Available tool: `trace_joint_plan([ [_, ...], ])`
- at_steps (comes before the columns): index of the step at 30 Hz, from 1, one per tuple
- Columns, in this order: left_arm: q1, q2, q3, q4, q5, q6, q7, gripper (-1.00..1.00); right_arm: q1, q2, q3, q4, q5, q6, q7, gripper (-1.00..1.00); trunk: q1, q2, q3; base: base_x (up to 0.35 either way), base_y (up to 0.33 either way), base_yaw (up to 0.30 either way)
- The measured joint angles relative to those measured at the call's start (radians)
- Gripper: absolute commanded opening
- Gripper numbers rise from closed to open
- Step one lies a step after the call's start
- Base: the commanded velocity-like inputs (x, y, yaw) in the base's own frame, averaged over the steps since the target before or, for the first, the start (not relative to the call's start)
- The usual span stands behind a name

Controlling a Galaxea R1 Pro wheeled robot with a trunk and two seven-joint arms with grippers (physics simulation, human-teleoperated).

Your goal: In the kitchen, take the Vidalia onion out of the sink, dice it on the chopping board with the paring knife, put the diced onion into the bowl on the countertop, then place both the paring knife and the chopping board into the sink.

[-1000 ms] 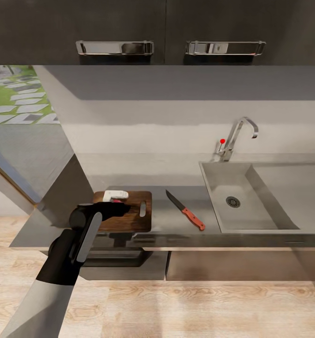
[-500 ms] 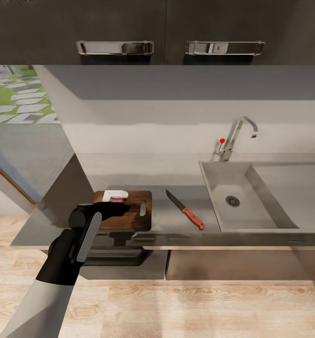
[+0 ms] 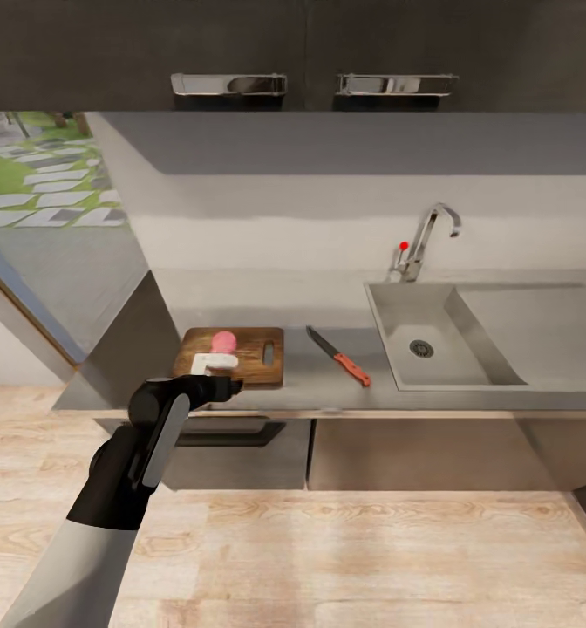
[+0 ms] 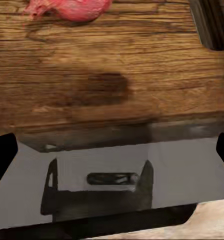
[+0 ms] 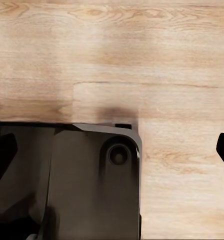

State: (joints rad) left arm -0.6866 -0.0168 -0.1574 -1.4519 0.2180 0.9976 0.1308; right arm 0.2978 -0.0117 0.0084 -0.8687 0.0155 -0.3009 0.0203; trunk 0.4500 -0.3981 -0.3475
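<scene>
**One pink lump on the board, left jaws spread**

One left gripper (image 3: 213,365) hangs over the near edge of the chopping board (image 3: 254,371), jaws released and grasping nothing; a pink lump (image 3: 224,339) lies at the board's far edge; the paring knife (image 3: 338,356) rests on the worktop (image 3: 323,388) between board and sink (image 3: 441,371); the right gripper (image 5: 112,145) faces wooden floor (image 5: 142,55), its fingertips wide apart.

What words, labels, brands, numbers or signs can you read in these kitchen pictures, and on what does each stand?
None: no text shows.
The board, knife, sink, faucet and cabinet handles are all plain.
The red knob bears no mark.
</scene>
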Motion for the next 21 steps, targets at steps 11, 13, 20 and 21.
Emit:
trace_joint_plan([
  [11, 0.0, 0.0, -0.001, 0.001, 0.0, 0.0, 0.0, 1.0, 0.0, 0.0, 0.0, 0.0, 0.0, 0.0, 0.0, 1.0, 0.0, 0.0, 0.0, -0.333, 0.0, 0.0],
  [13, 0.0, 0.0, -0.001, 0.001, 0.0, 0.0, 0.0, 1.0, 0.0, 0.0, 0.0, 0.0, 0.0, 0.0, 0.0, 1.0, 0.0, 0.0, 0.0, -0.334, 0.0, 0.0],
  [20, 0.0, 0.0, -0.004, 0.007, 0.001, 0.0, 0.0, 1.0, 0.0, 0.0, 0.0, 0.0, 0.0, 0.0, 0.0, 1.0, 0.0, 0.0, 0.0, -0.306, 0.0, 0.0],
  [21, 0.009, 0.0, -0.004, 0.007, 0.002, -0.001, 0.0, 1.0, 0.0, 0.0, 0.0, 0.0, 0.0, 0.0, 0.0, 1.0, 0.0, 0.0, 0.0, -0.092, 0.0, 0.0],
])
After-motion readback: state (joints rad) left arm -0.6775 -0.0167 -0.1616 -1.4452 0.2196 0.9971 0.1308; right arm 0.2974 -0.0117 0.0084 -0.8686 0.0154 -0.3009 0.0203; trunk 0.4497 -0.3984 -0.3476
